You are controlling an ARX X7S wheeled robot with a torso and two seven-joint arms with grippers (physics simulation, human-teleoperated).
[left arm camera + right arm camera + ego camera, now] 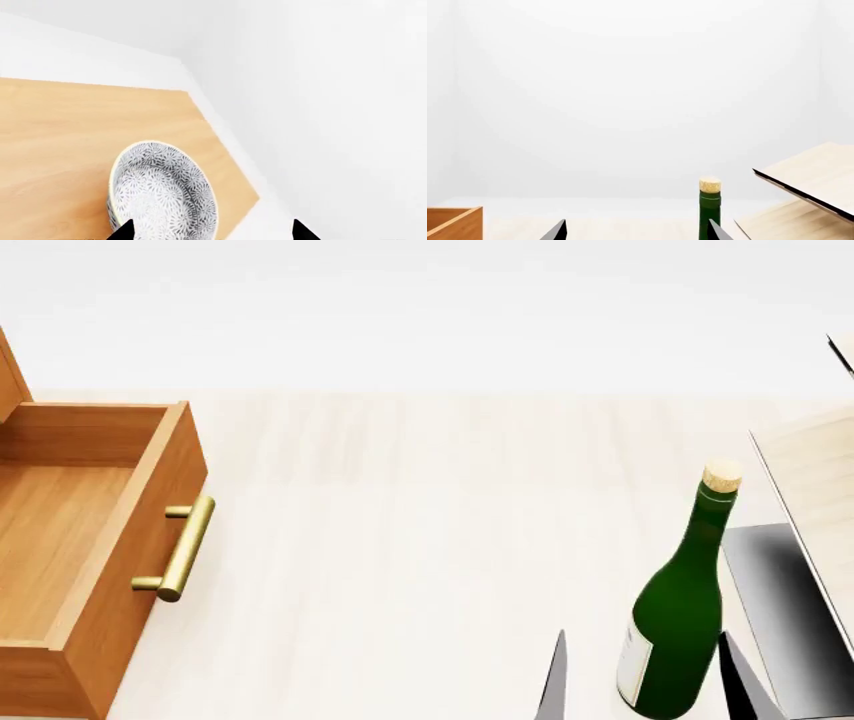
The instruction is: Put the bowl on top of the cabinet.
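Note:
In the left wrist view the speckled white bowl (163, 192) sits on the cabinet's orange-brown top (60, 140), close to its angled edge. My left gripper (213, 231) is open, its dark fingertips (123, 231) far apart. One tip overlaps the bowl's near rim and the other hangs past the cabinet's edge; neither clamps the bowl. In the head view the cabinet shows only as an open drawer (80, 530) with a brass handle (180, 550); the bowl and left gripper are out of that view. My right gripper (637, 231) is open and holds nothing.
A green corked bottle (674, 630) stands on the pale table (400, 540), just beyond the right gripper's fingers (554, 685). A pale slatted rack (814, 480) on a dark base (787, 610) fills the right edge. The open drawer juts out at the left.

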